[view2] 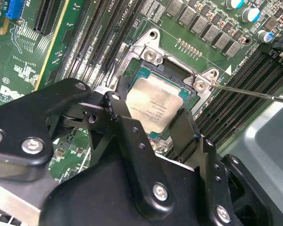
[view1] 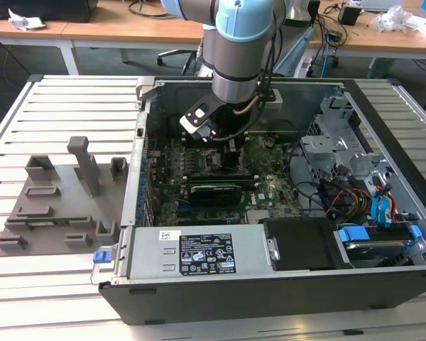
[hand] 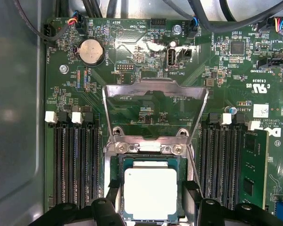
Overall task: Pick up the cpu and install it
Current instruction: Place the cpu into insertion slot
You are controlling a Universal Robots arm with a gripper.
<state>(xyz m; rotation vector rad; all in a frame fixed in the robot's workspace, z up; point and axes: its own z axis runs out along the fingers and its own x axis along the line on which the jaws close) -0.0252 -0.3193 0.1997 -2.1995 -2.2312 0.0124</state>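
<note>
In the second wrist view the gripper (view2: 155, 117) looks open around the cpu (view2: 155, 106), which lies face up in the open socket (view2: 172, 75). The load plate (hand: 155, 87) is swung up clear in the first wrist view. To leave it seated well, keep the chip level and square to the socket (no bare contacts show past its edges, so it seems seated), without sliding or forcing.
</note>
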